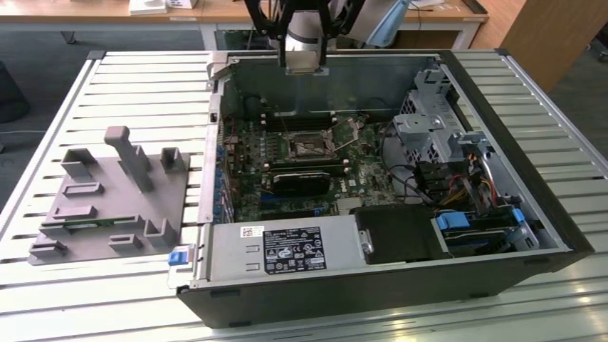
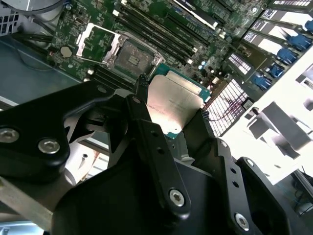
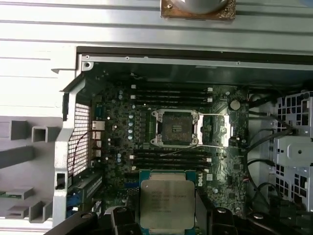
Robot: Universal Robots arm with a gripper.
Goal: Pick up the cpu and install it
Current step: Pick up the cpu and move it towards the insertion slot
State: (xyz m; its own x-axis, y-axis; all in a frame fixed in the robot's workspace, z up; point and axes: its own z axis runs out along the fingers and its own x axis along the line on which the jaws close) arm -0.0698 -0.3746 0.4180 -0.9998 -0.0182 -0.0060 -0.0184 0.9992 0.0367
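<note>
The cpu (image 2: 173, 105) (image 3: 166, 203), a flat square chip with a shiny silver top and a green rim, is clamped by its two opposite edges between my black fingers (image 2: 142, 112). My gripper (image 2: 172, 102) (image 3: 166, 213) is shut on it and holds it in the air above the motherboard, a short way from the socket. The black square socket (image 3: 176, 128) (image 2: 129, 54) (image 1: 311, 146) lies open and bare, its metal frame plate (image 3: 215, 131) swung to the side. In the exterior view my arm (image 1: 304, 43) hangs over the back wall of the open computer case.
The case (image 1: 314, 82) lies on its side on a slatted table. Memory slots (image 3: 171, 95) flank the socket. A black card (image 1: 299, 178), a power supply (image 1: 285, 249), a drive cage (image 1: 428, 128) and cables (image 1: 428, 182) crowd the inside. A grey fixture (image 1: 105, 199) stands at the exterior view's left.
</note>
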